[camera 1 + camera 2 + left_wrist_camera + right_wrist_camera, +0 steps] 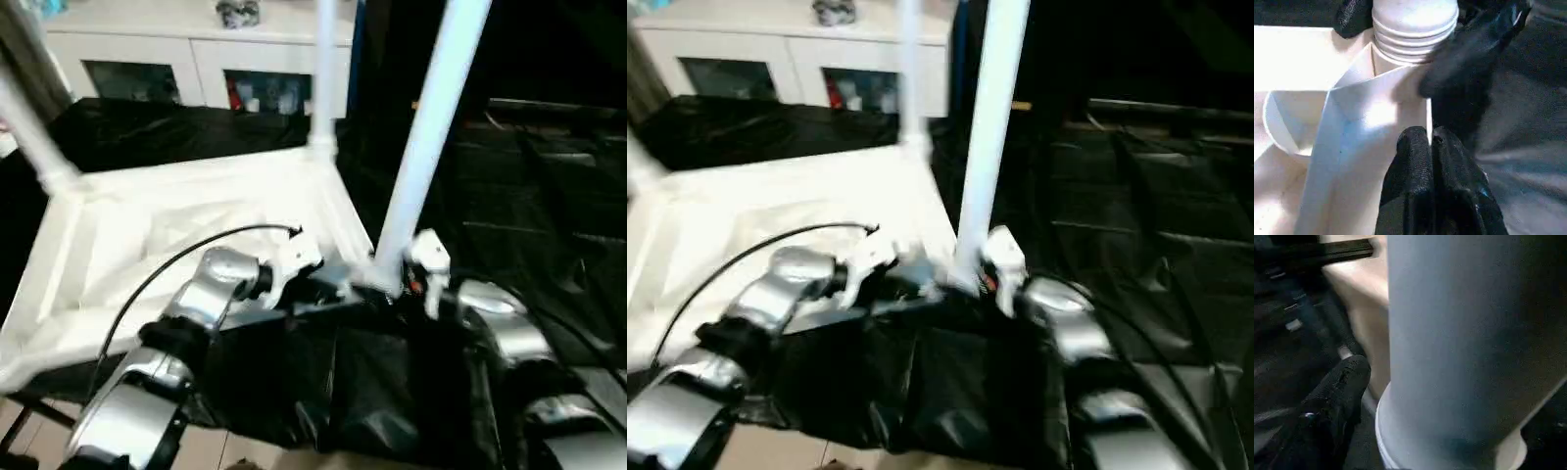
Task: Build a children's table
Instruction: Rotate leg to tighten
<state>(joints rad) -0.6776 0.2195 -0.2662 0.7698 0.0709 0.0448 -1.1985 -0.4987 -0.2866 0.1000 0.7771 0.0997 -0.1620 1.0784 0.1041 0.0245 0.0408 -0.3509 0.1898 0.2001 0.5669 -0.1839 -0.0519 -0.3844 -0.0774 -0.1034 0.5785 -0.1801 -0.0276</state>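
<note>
The white table top lies upside down on a black sheet. Three white legs stand up from it: one at the far left corner, one at the back corner, one at the near right corner. My left gripper is shut on the thin rim wall beside that near corner. The near leg's threaded end shows above the corner socket. My right gripper stands open around the base of that leg. One of its fingers is a little clear of the leg.
A white cabinet with glass doors stands at the back. The black sheet drapes over the front edge and spreads to the right. A black cable arcs over my left forearm. Light floor shows at the bottom left.
</note>
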